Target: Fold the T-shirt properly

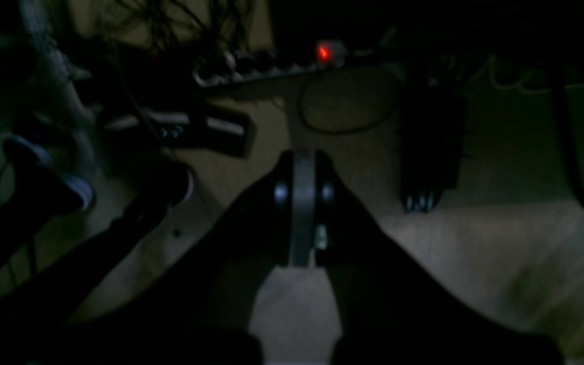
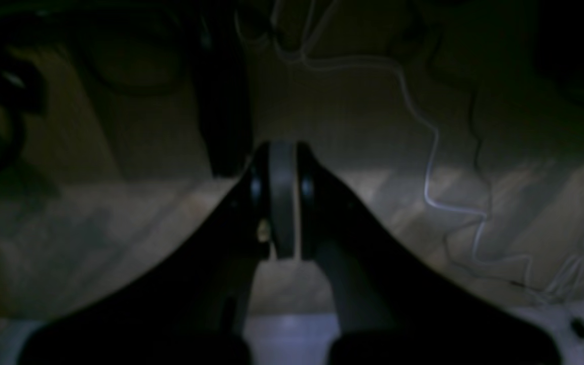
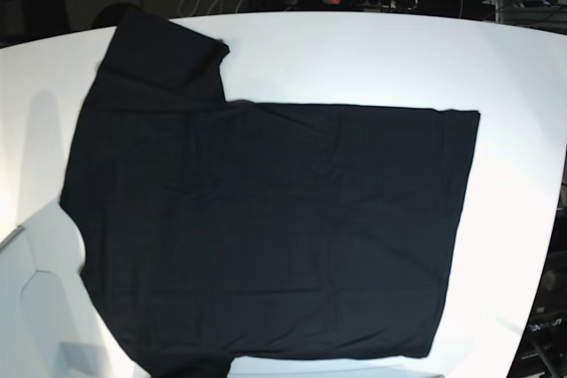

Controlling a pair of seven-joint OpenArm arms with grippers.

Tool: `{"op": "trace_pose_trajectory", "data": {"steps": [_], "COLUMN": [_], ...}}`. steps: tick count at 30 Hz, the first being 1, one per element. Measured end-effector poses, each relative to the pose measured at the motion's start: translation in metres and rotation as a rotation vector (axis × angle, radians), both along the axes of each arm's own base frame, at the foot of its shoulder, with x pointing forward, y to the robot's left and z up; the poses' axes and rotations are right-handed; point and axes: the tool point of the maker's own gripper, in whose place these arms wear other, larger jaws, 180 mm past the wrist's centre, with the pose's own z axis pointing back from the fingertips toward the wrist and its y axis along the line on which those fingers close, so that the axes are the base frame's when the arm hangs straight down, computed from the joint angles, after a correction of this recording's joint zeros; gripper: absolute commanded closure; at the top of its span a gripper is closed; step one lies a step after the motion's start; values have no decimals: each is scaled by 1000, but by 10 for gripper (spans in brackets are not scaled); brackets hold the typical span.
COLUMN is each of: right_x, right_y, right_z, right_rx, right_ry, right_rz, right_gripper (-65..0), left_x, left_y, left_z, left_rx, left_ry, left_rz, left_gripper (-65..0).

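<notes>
On the white table (image 3: 514, 68) we see the T-shirt (image 3: 266, 227) spread flat. It looks soft and limp; we would pinch its hem corners. Left claw (image 1: 302, 203) and right claw (image 2: 283, 197) are both closed, empty.

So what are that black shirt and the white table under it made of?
The T-shirt looks like soft matte knit cloth, likely cotton: it lies limp with shallow wrinkles. The table seems a smooth, hard white board, perhaps laminate: it reflects light evenly, though I can't be sure.

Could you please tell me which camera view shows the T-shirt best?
The base view: the T-shirt lies spread flat on the white table, nearly whole in frame. Both wrist views are dark, looking past shut claws at floor and cables, showing none of it.
</notes>
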Motion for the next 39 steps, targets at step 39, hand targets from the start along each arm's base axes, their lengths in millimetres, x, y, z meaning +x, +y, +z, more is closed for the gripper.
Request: {"op": "trace_pose_trajectory", "data": {"steps": [39], "right_x": [134], "right_y": [-9], "right_z": [206], "right_rx": [-28], "right_ry": [-570], "right_rz": [81], "right_gripper": [-8], "left_x": [148], "left_y": [19], "left_z": [227], "left_rx": [-99], "left_ry": [-636], "left_rz": [88], "left_gripper": [-152]}}
